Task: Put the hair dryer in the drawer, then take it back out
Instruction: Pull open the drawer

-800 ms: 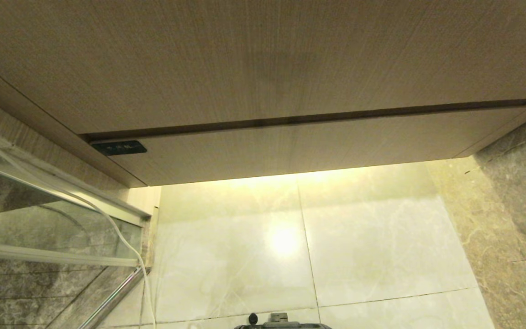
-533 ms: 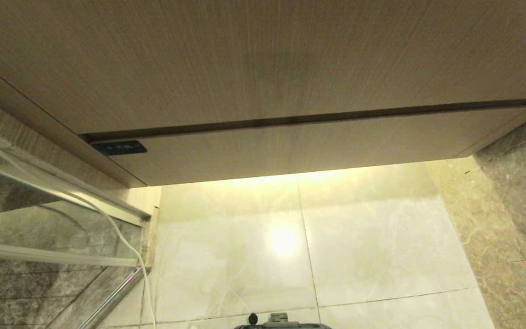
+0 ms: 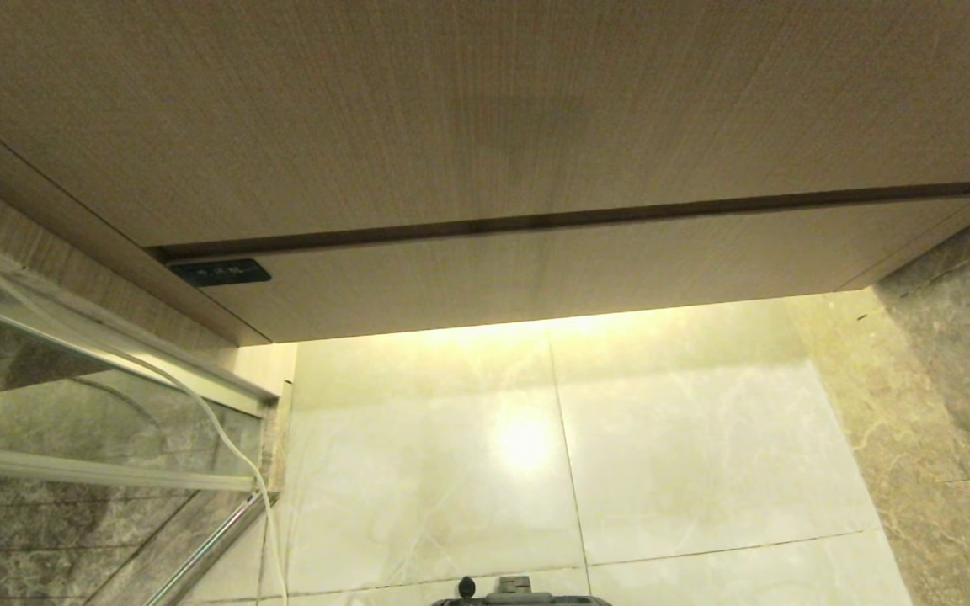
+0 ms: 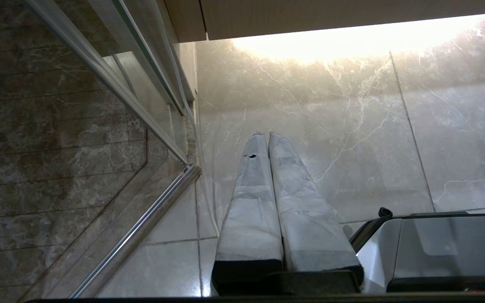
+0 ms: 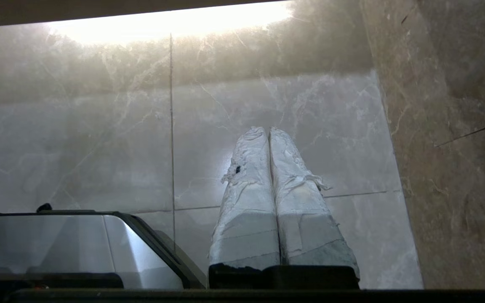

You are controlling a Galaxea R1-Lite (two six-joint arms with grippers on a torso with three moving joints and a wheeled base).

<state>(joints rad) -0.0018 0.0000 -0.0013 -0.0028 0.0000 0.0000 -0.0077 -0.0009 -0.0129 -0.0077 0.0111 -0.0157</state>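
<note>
Wood drawer shut, nothing started

Left gripper [image 4: 268,136] and right gripper [image 5: 268,131] both closed on nothing, parked low over the tiled floor [image 3: 662,438]. Drawer [image 3: 535,273] ahead is closed, under the taller panel [image 3: 451,109]. Hair dryer not in view. Judged: whole task left.

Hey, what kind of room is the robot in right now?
Most likely a bathroom. A wood-grain vanity cabinet with its closed drawer hangs above a lit, glossy marble-tile floor, and a glass shower partition with a metal frame stands on the left.
</note>
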